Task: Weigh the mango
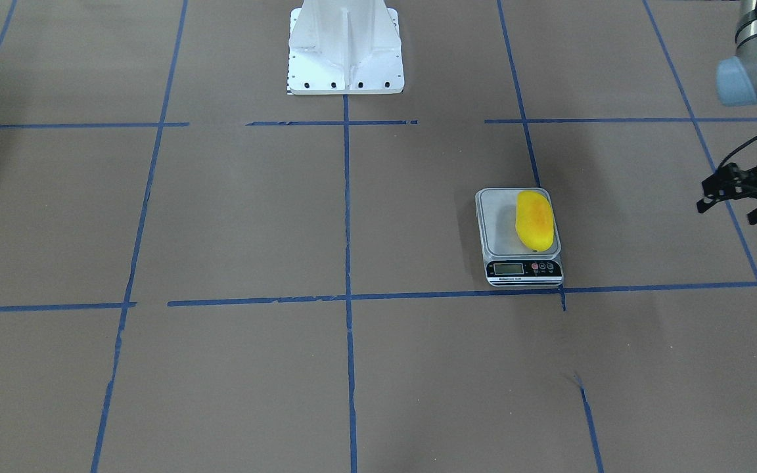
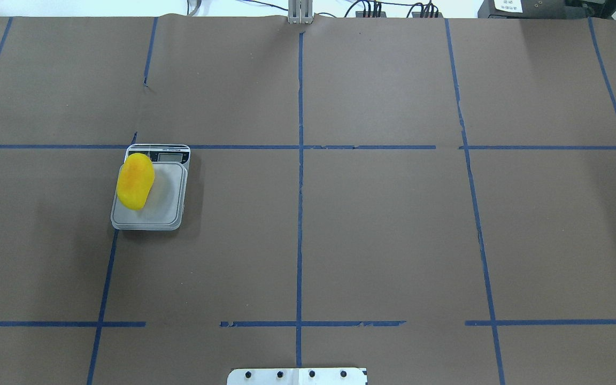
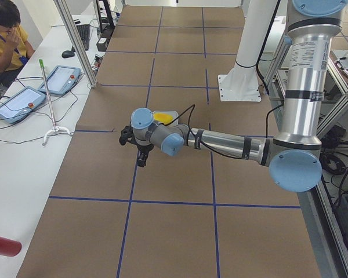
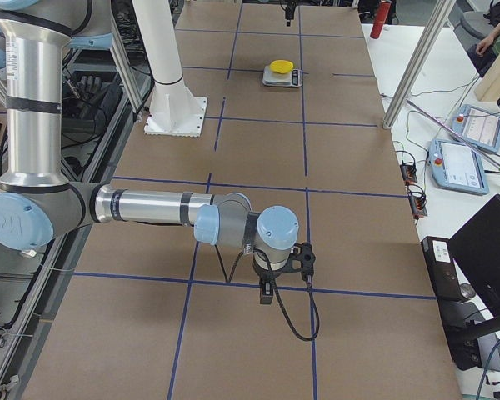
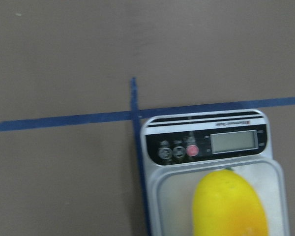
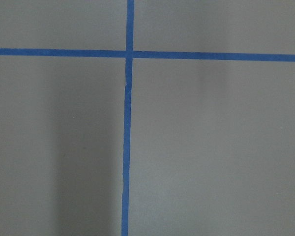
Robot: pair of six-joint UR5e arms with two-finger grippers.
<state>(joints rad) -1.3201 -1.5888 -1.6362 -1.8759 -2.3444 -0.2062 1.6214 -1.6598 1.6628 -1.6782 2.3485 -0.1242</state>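
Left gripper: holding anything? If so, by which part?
Nothing. The left gripper hangs empty, jaws apart, off to the side of the scale. The mango lies free on its platform.

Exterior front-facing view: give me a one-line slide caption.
Mango resting on the scale, left end effector open and apart at the view's right edge.

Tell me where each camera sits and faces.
Front-facing: across the table, looking down at the robot's base; left arm at right edge.
Overhead: above the robot, looking forward and down; base at bottom.
Exterior left: robot's left table end, looking along it; left arm near.
Exterior right: opposite end; right arm near.
Left wrist: down on mango and scale; no body.
Right wrist: down on blue tape; no body.
Front-facing and overhead share the mango on the scale.
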